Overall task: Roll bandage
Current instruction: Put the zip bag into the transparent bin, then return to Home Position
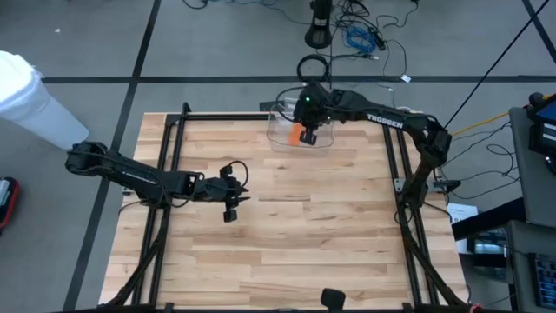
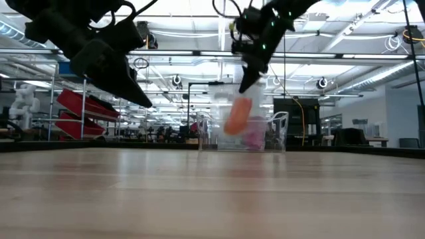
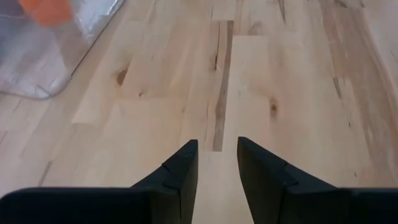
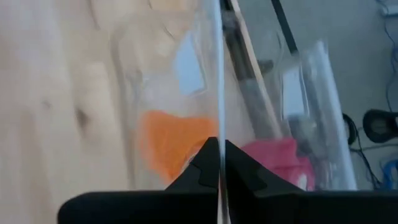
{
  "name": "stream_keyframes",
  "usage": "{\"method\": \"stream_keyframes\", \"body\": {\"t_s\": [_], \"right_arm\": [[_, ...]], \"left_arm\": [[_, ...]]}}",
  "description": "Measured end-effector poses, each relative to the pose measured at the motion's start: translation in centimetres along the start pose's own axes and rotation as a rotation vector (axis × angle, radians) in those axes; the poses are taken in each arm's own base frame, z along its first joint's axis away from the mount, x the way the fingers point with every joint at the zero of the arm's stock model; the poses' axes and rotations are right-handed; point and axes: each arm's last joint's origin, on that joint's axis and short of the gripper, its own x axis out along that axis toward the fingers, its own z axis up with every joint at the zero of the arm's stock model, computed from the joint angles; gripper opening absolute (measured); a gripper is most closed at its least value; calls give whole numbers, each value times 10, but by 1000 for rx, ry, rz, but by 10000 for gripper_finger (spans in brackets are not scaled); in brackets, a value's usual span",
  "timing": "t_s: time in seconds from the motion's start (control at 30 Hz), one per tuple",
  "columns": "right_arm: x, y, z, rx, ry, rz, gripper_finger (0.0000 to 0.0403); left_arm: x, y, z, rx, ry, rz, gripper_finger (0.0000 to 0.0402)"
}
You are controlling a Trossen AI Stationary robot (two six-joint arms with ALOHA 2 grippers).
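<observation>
Right gripper (image 1: 306, 137): fingers closed, pinching the clear bin's wall (image 4: 219, 74).
Orange bandage (image 1: 307, 134): inside the clear bin (image 1: 287, 130), just beneath that gripper.
Left gripper (image 3: 216, 163): fingers slightly parted, empty, over bare table (image 1: 287, 235).

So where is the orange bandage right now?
The orange bandage sits in the clear container at the table's far edge, beneath the right gripper, beside something pink.

The pale wooden plank table (image 1: 287, 226) is viewed from overhead, at table height, and from 2 wrists; it is shared by all 4 views.
</observation>
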Motion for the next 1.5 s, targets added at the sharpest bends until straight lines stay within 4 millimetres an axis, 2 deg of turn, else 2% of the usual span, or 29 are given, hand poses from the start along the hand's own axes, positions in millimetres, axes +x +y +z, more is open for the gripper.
{"method": "stream_keyframes", "body": {"t_s": [0.1,0.3,0.4,0.5,0.67,0.83,1.03,1.13,1.27,1.37,1.5], "right_arm": [[15,-4,-13,-5,16,-28,0],[35,-8,-23,-29,-67,-96,0],[41,-13,-30,27,-74,-120,0],[44,-9,-38,13,-2,-130,0],[45,-10,-41,17,12,-142,3],[44,-13,-34,-33,-50,-169,42],[43,-16,-31,-32,-68,-223,120],[32,-18,-29,44,-88,-269,148],[2,-15,-17,76,-259,-183,146],[-31,-7,-11,65,-345,-175,127],[-85,5,-11,64,-448,-172,99]], "left_arm": [[0,0,-3,2,9,0,118],[1,0,-2,-3,-9,-6,118],[1,0,-1,-4,-11,-8,118],[0,-1,-2,-8,0,-21,118],[0,-1,-2,-4,-4,-25,118],[0,-1,-2,-24,-4,-25,118],[0,0,0,-24,-30,-2,118],[0,-1,5,-1,-80,-2,118],[-7,-1,10,29,-127,-10,118],[-18,-2,14,30,-161,-24,118],[-38,-4,16,53,-203,-55,118]]}}
